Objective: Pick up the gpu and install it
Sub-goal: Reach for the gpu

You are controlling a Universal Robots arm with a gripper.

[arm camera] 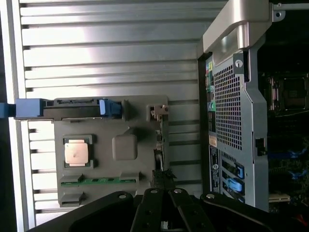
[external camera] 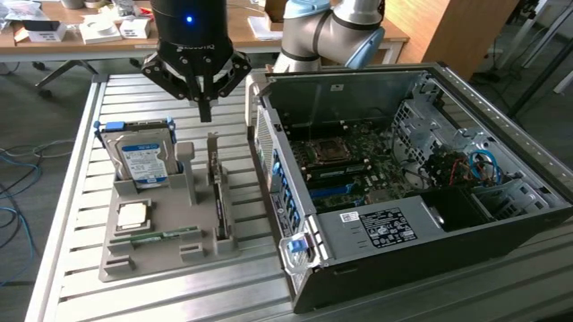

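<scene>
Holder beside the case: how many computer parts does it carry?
4: hard drive upright at one end, CPU flat in the middle, memory stick on edge at the other end, gpu on edge nearest the case. None looks hidden.

A silver-grey arm (external camera: 313,33) with pale blue joint caps (external camera: 366,52) carries a black cylindrical wrist (external camera: 184,30) showing a blue light (external camera: 189,18); the black pincer (external camera: 205,114) bears pale lettering (external camera: 198,47).

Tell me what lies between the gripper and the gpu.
Nothing. In the exterior view the shut gripper hangs above the gpu standing on edge in the gray holder, with bare air between them.
</scene>
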